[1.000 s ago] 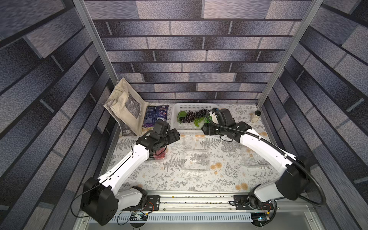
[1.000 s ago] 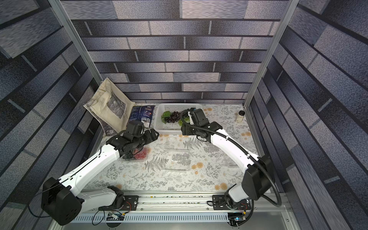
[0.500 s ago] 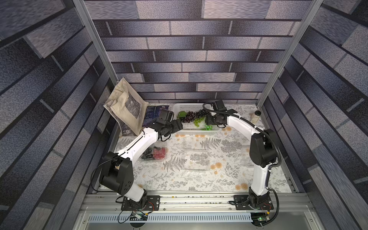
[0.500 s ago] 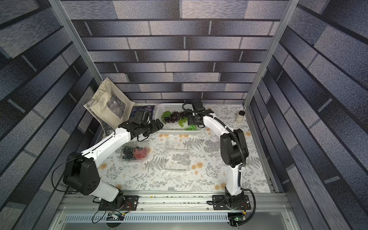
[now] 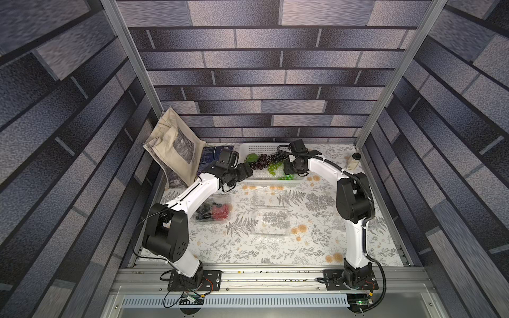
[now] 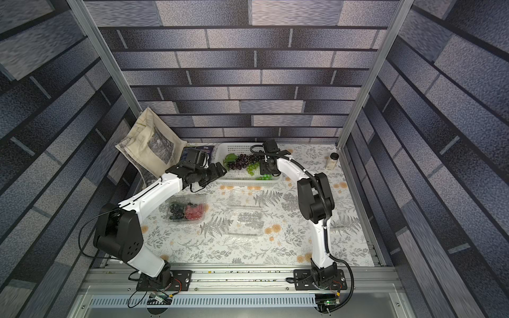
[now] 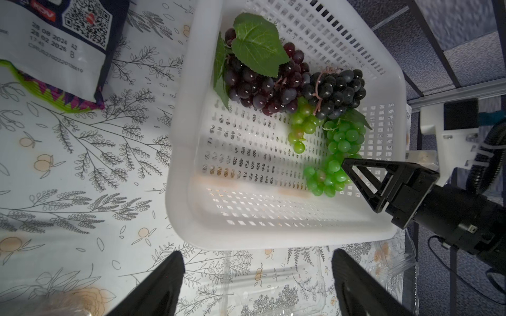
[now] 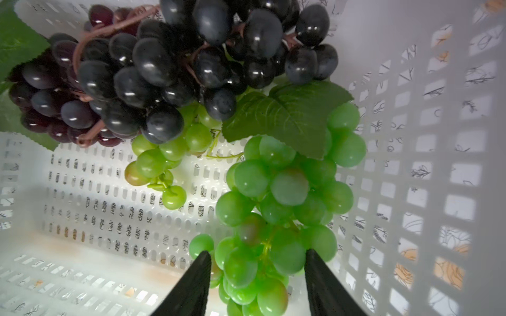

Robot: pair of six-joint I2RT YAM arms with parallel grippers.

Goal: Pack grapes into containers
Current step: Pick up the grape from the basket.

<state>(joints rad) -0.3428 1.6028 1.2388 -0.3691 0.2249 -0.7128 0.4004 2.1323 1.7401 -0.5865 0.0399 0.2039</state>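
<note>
**Right wrist view: right hand (image 8: 257, 253) astride the bright green bunch (image 8: 287, 191)**

Watching through the right wrist camera: the right hand's two fingers sit either side of the bunch's near end, w/ grapes bulging btwn them. Can't tell if they're pressing or only flanking. The bunch lies in the white basket (image 8: 438, 136), straight ahead of the hand, w/ a leaf (image 8: 287, 115) at its far end. Further out from the hand are a pale green bunch (image 8: 164, 158) and a dark bunch (image 8: 169, 63) lying partly over it.

The left hand (image 7: 256, 257) hangs just short of the basket's near wall, fingers spread wide, nothing btwn them.

Handling, my guess: fake fruit, so light, glossy and prob. slippery. Single berries would roll under a pinch, and the cluster looks floppy on a bendy stem. Best hold is across several grapes at the thick middle, or on the stem where it branches, not one berry at the tip. The leaf end sits close to the dark bunch, so it may snag on lifting.

The filled punnet (image 5: 213, 210) (red + dark grapes) and the empty punnet (image 5: 271, 221) sit on the surface (image 5: 248, 247), well behind both hands, toward the arm bases.
</note>
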